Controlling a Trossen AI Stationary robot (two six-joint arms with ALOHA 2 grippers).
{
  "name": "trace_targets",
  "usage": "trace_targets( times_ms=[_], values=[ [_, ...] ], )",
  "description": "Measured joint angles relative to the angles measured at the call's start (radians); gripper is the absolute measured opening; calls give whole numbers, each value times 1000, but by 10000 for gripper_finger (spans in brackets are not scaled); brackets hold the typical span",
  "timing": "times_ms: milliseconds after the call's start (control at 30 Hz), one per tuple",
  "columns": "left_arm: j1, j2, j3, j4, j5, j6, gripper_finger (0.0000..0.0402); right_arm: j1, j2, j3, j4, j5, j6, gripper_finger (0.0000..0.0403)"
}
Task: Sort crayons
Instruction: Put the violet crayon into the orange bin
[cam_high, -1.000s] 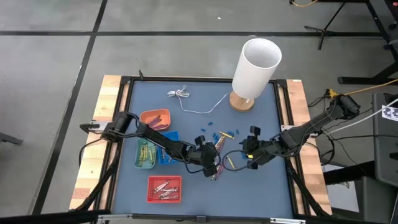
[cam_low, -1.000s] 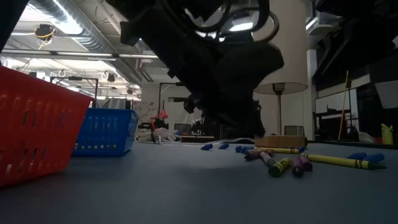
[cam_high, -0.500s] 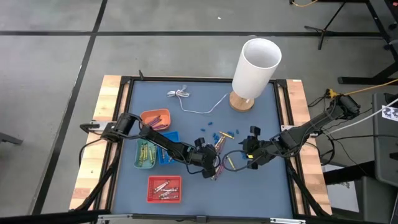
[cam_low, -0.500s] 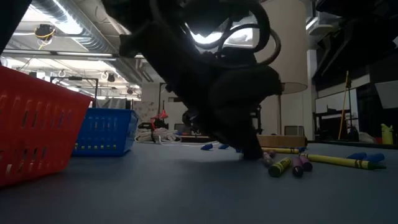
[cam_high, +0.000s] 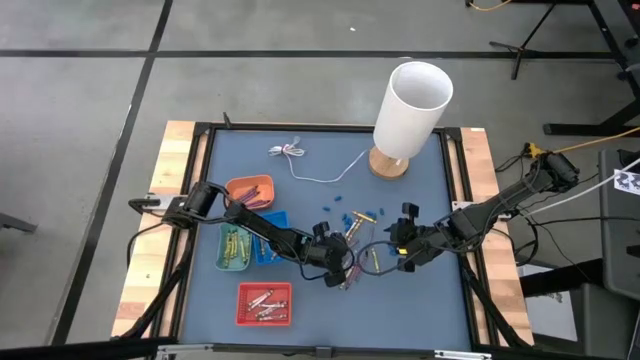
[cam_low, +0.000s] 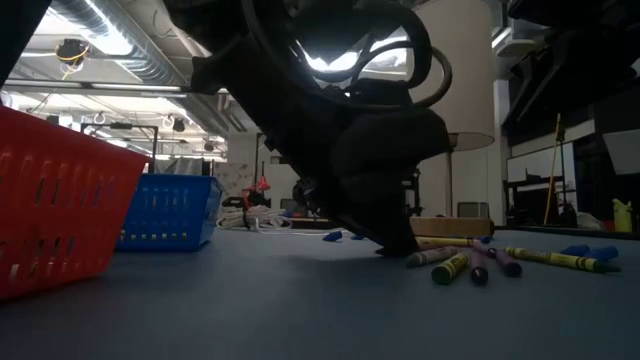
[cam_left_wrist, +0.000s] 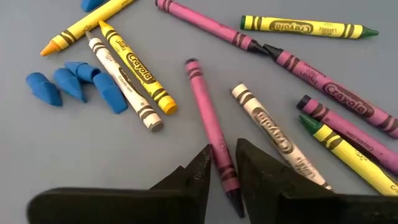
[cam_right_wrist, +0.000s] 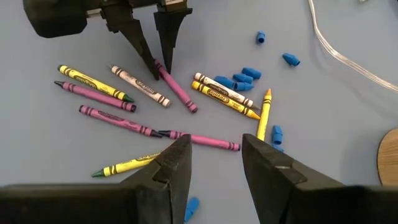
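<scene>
Several crayons lie flat and scattered on the blue mat (cam_high: 300, 210) near its middle: pink, yellow, whitish and purple (cam_left_wrist: 267, 124), also seen in the low view (cam_low: 450, 265). My left gripper (cam_left_wrist: 224, 148) stands on the mat among them, closing on a pink crayon (cam_left_wrist: 208, 124); it also shows in the high view (cam_high: 345, 268) and the right wrist view (cam_right_wrist: 157, 61). My right gripper (cam_right_wrist: 214, 142) is open and empty above the mat, to the right of the crayons (cam_high: 400, 252). My left gripper is closing on the pink crayon near its pointed end (cam_left_wrist: 221, 163) between its two fingers (cam_left_wrist: 193, 180). The fingers slant down from above and lie across the crayon. The crayon lies flat on the mat, its other end (cam_right_wrist: 191, 107) pointing away from the gripper.
Four small trays stand at the left: orange (cam_high: 250, 190), green (cam_high: 233, 245), blue (cam_high: 268, 248), red (cam_high: 264, 303). A white lamp on a wooden base (cam_high: 410, 110) stands at the far right, its thin white cable (cam_high: 310, 165) beside it. Blue bits (cam_high: 345, 218) lie by the crayons.
My left gripper has come down onto the mat among the crayons. In the low view, the crayons beside its fingertips have shifted a little and lie differently now.
</scene>
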Motion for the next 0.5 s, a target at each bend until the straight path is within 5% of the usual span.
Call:
trace_targets(
  times_ms=[300,500],
  values=[
    [-1,0,0,-3,-1,0,9,0,0,0,1,-31,105,140],
    [0,-6,0,-7,-4,4,6,0,0,0,0,-117,226,140]
  ],
)
